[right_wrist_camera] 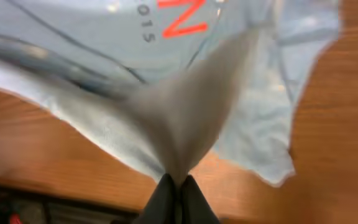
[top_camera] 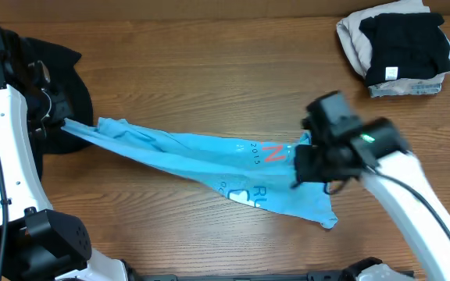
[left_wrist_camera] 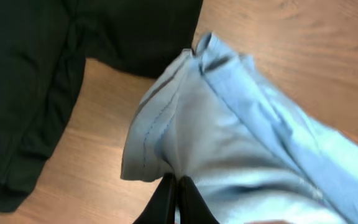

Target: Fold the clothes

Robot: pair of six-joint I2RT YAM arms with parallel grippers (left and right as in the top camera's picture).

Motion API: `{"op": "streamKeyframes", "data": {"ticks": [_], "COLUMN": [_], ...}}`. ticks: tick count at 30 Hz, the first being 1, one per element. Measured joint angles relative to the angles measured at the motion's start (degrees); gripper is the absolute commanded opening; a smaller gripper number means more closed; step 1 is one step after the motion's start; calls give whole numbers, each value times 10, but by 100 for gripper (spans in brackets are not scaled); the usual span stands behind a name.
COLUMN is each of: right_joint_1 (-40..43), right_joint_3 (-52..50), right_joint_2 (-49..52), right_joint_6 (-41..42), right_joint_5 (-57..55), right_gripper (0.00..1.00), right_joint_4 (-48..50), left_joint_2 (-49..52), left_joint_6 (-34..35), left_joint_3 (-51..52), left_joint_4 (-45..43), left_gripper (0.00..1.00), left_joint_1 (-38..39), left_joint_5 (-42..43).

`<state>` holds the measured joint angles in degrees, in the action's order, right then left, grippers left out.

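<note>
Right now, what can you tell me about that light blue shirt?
The light blue T-shirt looks like soft cotton, printed with red-orange and dark lettering. It is unfolded, bunched into a long band slanting across the wooden table. The left gripper pinches a stitched edge at one end; the right gripper pinches the other, where fabric stands in a peak. A black garment lies by the left gripper's end.

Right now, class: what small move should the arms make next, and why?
Probably pull the two sides gently apart to flatten it: the left fingers and right fingers are shut on opposite sides of the light blue T-shirt, which lies bunched and twisted between them.
</note>
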<state>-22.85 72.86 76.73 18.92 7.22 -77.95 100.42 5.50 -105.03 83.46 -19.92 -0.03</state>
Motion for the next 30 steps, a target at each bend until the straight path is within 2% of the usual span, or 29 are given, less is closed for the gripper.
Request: {"op": "streamKeyframes", "data": {"ticks": [4, 11, 13, 19, 24, 30], "right_joint_1": [0, 0, 0, 0, 0, 0], "right_joint_3": [17, 17, 17, 42, 130, 233], "right_joint_2": [-76, -110, -110, -104, -93, -86], "right_joint_6": [34, 90, 103, 113, 101, 81], "right_joint_5": [-5, -25, -37, -92, -145, -193], "right_gripper": [4, 4, 4, 4, 4, 4], "right_joint_4": [-75, -139, -137, -49, -26, -48], "left_joint_2": [0, 0, 0, 0, 0, 0], "left_joint_6": [0, 0, 0, -1, -1, -2], "left_joint_3": [-1, -1, -1, -13, -86, -192], "left_joint_4": [33, 56, 54, 8, 5, 29], "left_gripper": [4, 4, 4, 4, 4, 4], "left_joint_1": [0, 0, 0, 0, 0, 0], "left_joint_5": [0, 0, 0, 23, 59, 79]}}
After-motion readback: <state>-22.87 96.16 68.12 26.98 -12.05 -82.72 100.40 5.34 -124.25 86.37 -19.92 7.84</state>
